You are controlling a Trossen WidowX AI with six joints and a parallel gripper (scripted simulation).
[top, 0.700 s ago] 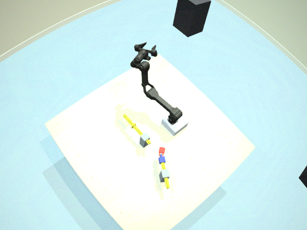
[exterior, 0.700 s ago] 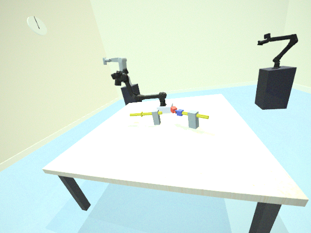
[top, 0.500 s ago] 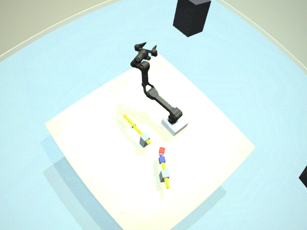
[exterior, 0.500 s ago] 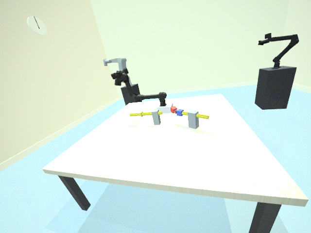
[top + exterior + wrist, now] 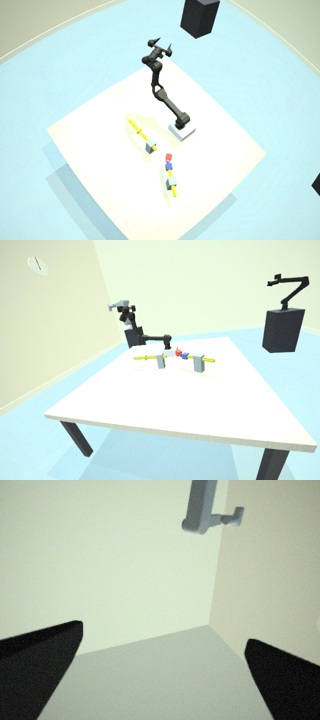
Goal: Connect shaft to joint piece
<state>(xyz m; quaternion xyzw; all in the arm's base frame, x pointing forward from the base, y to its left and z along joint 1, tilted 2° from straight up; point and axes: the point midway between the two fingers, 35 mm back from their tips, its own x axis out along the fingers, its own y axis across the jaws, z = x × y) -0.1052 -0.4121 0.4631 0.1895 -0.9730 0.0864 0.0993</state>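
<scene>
Arm extended away from its base, gripper spread wide and holding nothing.

The arm [image 5: 169, 102] rises from its base, folds at the elbow and reaches up and outward. The gripper [image 5: 160, 45] sits at the far end, both dark fingers fully apart; its exact tilt appears roughly level, though this is hard to confirm.

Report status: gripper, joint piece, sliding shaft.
Gripper open, empty, raised beyond the table edge. Red joint piece untouched. Sliding shaft not inserted. Path unobstructed.

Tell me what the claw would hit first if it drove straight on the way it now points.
Probably nothing nearby: the open claw points off the table toward the room's corner, so likely the wall; the grey robot arm stands below that line.
</scene>
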